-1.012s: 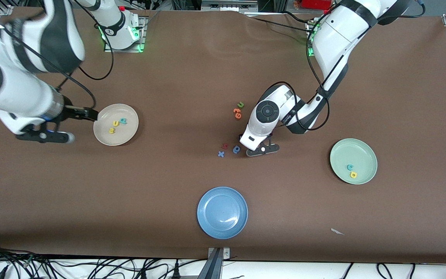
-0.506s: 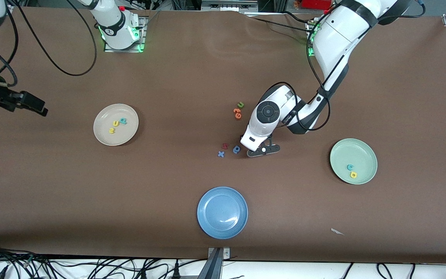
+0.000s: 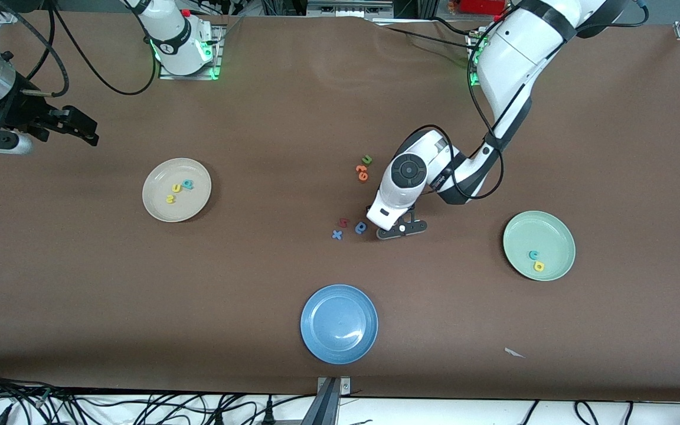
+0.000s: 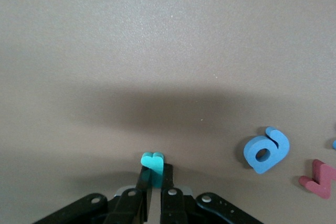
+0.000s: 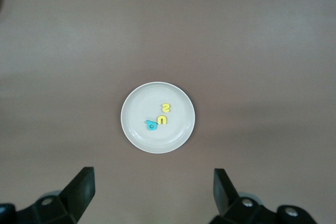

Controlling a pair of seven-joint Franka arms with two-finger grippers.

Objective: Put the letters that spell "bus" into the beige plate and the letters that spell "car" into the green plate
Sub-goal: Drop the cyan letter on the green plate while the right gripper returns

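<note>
Pinching teal "r" [image 4: 153, 162], left end effector [image 4: 154, 195], right end effector [image 5: 152, 190] wide open

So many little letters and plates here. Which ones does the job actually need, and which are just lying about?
Needed:
beige plate holding b, u, s
green plate holding c, a
teal r, pinched in the left pincer

Lying about:
blue plate
loose letters mid-table
</note>
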